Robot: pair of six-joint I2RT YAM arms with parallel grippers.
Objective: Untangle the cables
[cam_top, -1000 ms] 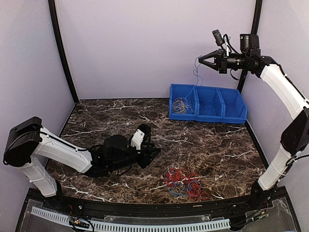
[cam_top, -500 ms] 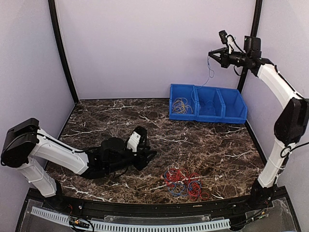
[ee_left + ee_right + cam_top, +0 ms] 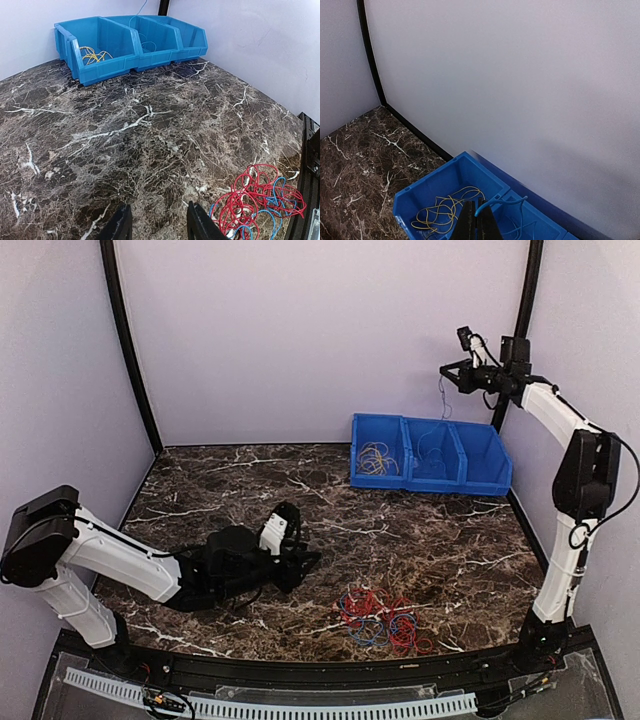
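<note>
Marble tabletop point(image 3: 200, 490) — blue bins point(image 3: 432, 478) at back, tangled cables point(image 3: 385, 616) near front.

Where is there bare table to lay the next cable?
Bare marble lies between the bins and the tangle, and all along the left back. The right bin looks empty. Crowded: near front, left hand by the tangle; middle bin, under the blue cable hanging from the right hand.

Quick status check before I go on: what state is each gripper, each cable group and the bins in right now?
left gripper: open, empty, low over the table.
right gripper: shut on the blue cable, raised above the bins.
blue cable: hanging, lower end in the middle compartment.
yellow cables: loose in the left compartment.
red and blue tangle: knotted, on the table, ungripped.
</note>
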